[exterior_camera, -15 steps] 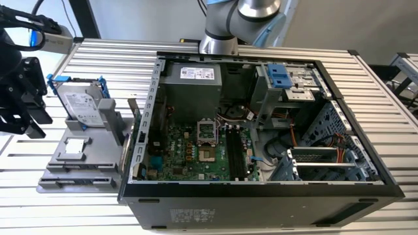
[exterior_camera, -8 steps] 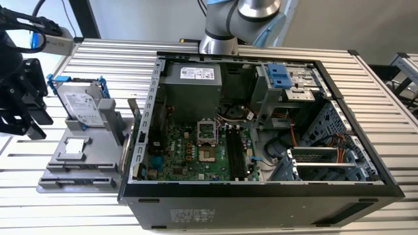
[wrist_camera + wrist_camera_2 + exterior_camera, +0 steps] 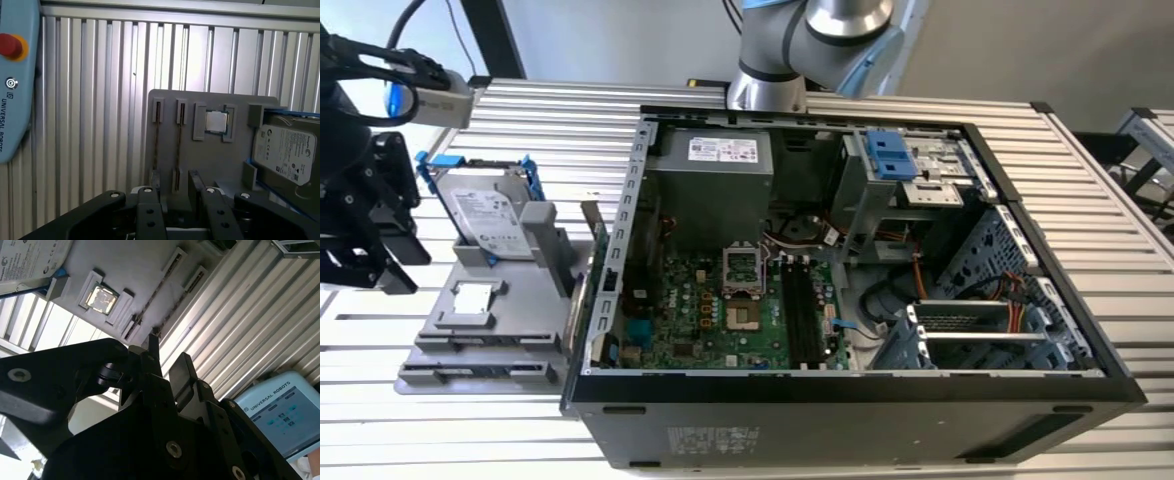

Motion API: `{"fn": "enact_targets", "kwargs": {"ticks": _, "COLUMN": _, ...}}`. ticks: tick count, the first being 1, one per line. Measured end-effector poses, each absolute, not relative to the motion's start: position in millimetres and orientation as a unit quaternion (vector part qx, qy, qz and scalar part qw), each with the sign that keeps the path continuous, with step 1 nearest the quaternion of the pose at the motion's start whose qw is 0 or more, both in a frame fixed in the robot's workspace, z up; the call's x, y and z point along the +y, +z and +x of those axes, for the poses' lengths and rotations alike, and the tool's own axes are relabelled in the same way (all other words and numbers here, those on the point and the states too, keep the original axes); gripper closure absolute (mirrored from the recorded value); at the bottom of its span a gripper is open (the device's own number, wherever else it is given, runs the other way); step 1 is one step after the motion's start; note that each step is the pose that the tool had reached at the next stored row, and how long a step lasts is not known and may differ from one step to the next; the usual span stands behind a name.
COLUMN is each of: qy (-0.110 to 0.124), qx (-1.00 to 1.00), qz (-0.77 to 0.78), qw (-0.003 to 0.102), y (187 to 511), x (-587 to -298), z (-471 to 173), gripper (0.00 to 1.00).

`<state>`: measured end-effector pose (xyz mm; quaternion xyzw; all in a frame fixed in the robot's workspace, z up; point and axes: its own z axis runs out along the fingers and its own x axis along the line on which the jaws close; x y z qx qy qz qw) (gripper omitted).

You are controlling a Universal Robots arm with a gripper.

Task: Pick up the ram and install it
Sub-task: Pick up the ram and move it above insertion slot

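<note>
Two thin dark ram sticks (image 3: 178, 145) stand on edge in the narrow slots of a grey holder tray (image 3: 210, 165). In the exterior view an expansion card (image 3: 595, 245) rises at the tray's edge beside the computer case. My black gripper (image 3: 175, 187) hangs above the tray end with its fingers (image 3: 152, 192) open, and the end of one ram slot lies in the gap between them. Nothing is held. In the second wrist view the gripper (image 3: 167, 362) points toward the same slots (image 3: 150, 300). In the exterior view the gripper (image 3: 374, 240) is at the far left, beside the tray (image 3: 467, 350).
The tray also holds a white-labelled hard drive (image 3: 491, 215) in a blue frame and a small square silver chip (image 3: 216, 121). The open computer case (image 3: 854, 395) shows the motherboard's long black slots (image 3: 803, 310). A blue teach pendant (image 3: 15, 80) lies on the ribbed metal table (image 3: 100, 100).
</note>
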<state>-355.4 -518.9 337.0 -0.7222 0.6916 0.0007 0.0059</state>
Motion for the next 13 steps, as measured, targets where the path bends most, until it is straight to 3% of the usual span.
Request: {"fn": "enact_targets", "kwargs": {"ticks": 13, "qy": 0.001, "qx": 0.692, "qz": -0.722, "qw": 0.005, "y": 322.6, "x": -519.1, "z": -355.6, "gripper": 0.0}}
